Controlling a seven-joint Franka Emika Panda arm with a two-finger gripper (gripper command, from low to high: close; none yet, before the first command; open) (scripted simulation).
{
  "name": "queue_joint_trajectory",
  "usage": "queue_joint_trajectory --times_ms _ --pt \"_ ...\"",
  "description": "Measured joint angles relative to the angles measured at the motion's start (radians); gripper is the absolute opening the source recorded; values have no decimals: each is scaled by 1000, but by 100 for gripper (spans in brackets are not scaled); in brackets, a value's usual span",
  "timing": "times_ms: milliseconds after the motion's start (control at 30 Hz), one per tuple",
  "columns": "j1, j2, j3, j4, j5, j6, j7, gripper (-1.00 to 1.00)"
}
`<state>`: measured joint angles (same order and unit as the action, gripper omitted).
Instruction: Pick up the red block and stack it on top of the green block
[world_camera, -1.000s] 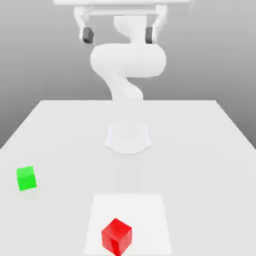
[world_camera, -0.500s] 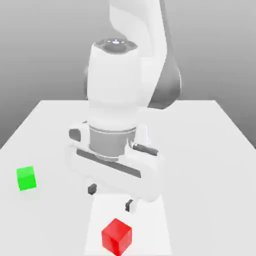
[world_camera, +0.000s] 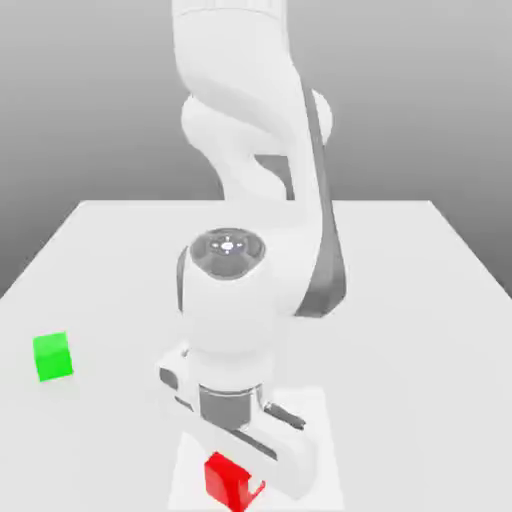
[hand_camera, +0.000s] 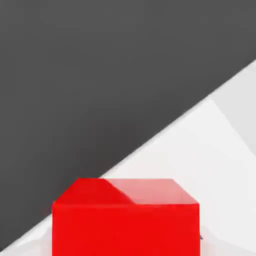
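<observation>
- I read no brand, label or writing anywhere on the arm, the blocks or the worktop (world_camera: 400, 300).
- In the exterior view, the white Panda arm (world_camera: 255, 300) bends down over the near edge of the worktop, its wrist pointing straight down.
- The hand (world_camera: 243, 462) sits low, right over the red block (world_camera: 228, 483), which rests on a paler square patch (world_camera: 315, 440) of the worktop.
- The hand's body covers the top and far side of the red block; I see its lower front faces there, cut off by the picture's bottom edge.
- The fingers are hidden behind the hand's body, so I cannot tell whether the hand is wide, narrow or gripping.
- In the hand view, the red block (hand_camera: 125, 217) is close, sitting on pale worktop (hand_camera: 220, 150) with dark floor (hand_camera: 75, 75) beyond the edge.
- The green block (world_camera: 52, 357) sits on the worktop toward the exterior view's left, well apart from the red block and the arm.
</observation>
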<state>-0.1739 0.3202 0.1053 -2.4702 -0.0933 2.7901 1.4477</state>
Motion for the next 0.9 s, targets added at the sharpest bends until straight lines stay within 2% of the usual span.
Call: queue_joint_trajectory --times_ms 133,300,400,600,800,833,900 --pt "-37 -122 -4 -30 29 -94 -47 -100" --pt "-182 -214 -131 -105 18 -114 -177 -100" --pt "-317 -269 -201 -152 18 -122 -264 -100" --pt "-530 -381 -322 -246 48 -134 -460 -100" --pt "-554 -214 -292 -252 161 36 -568 -100" --pt "-560 -189 -283 -251 176 59 -580 100" --pt "-560 -189 -283 -251 176 59 -580 100"
